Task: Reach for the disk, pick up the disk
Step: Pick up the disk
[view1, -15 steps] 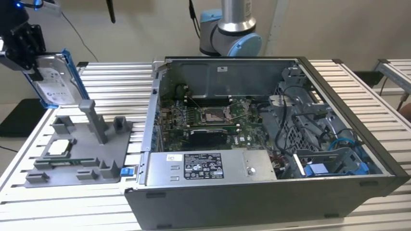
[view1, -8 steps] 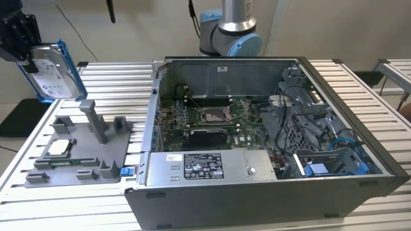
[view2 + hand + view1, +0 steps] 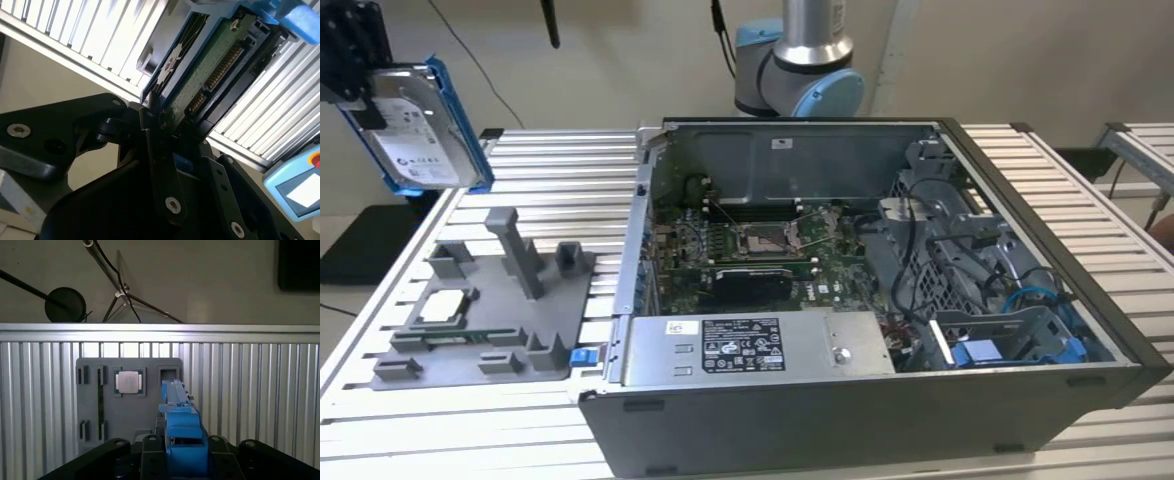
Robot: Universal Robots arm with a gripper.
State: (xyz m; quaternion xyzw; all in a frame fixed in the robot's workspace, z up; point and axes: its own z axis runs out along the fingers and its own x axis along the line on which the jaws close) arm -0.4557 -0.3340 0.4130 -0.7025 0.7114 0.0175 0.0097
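Note:
The disk hangs upright in the air at the exterior view's upper left, well above the grey fixture. Its silver face with a white label is framed by a blue bracket. My black gripper is shut on its upper end. In the second wrist view the disk's green circuit-board side runs away from my gripper, whose fingers clamp it. In the first wrist view the blue bracket edge of the disk sticks out from my gripper above the fixture.
A small square silver chip sits in the fixture on the slatted aluminium table. An open computer case with a grey power-supply box stands to the exterior view's right. The arm's base rises behind it.

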